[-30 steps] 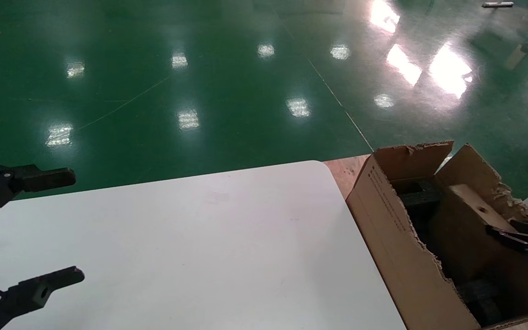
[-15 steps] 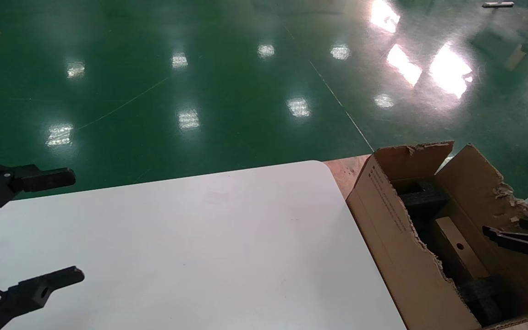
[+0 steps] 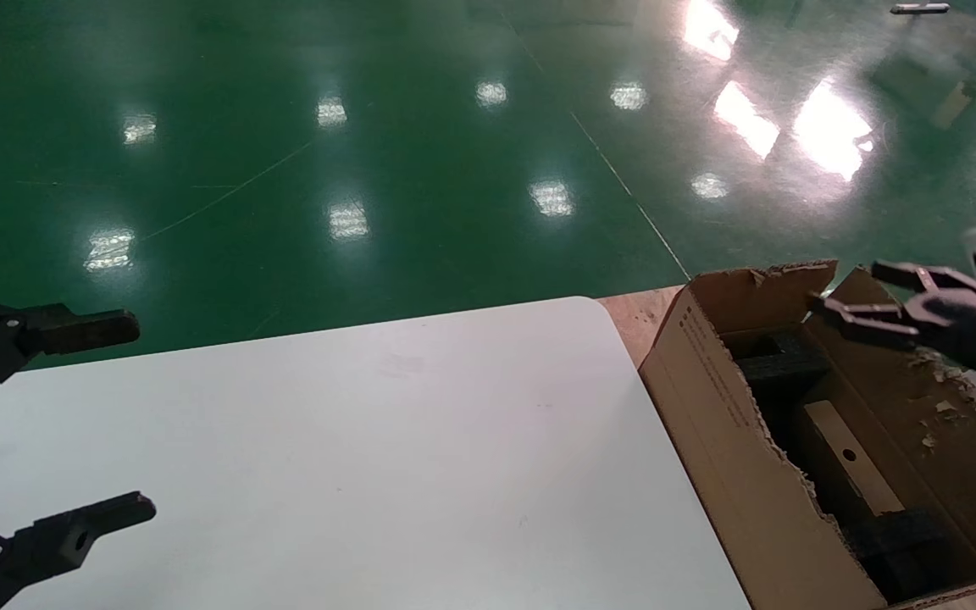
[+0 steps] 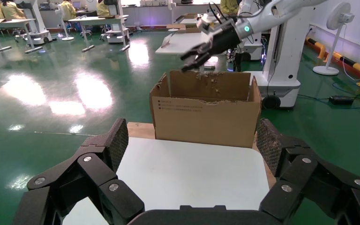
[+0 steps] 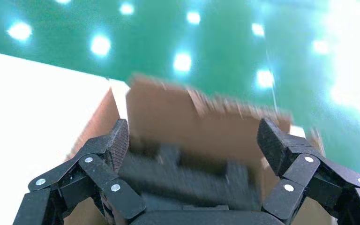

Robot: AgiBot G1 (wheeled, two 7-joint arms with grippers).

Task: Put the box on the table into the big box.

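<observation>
The small flat brown box (image 3: 846,471), with its round hole facing up, lies tilted inside the big box (image 3: 729,424), between black foam blocks (image 3: 780,366). My right gripper (image 3: 845,291) is open and empty, raised over the big box's far rim. Its own view (image 5: 192,140) looks down on the carton's wall (image 5: 168,110) and foam (image 5: 187,176); the small box does not show there. My left gripper (image 3: 145,413) is open and empty over the white table's (image 3: 420,440) left end. The left wrist view shows the big box (image 4: 206,123) beyond the table (image 4: 187,173), with the right gripper (image 4: 193,52) above it.
The big box stands against the table's right edge on a wooden board (image 3: 636,315). Its rim is ragged. A green shiny floor (image 3: 369,152) lies beyond the table. Another robot base (image 4: 286,61) stands behind the carton in the left wrist view.
The small box went from tilted upright beside the right gripper to lying low in the big box. The right gripper then rose and moved toward the far rim. The left arm has not moved.
</observation>
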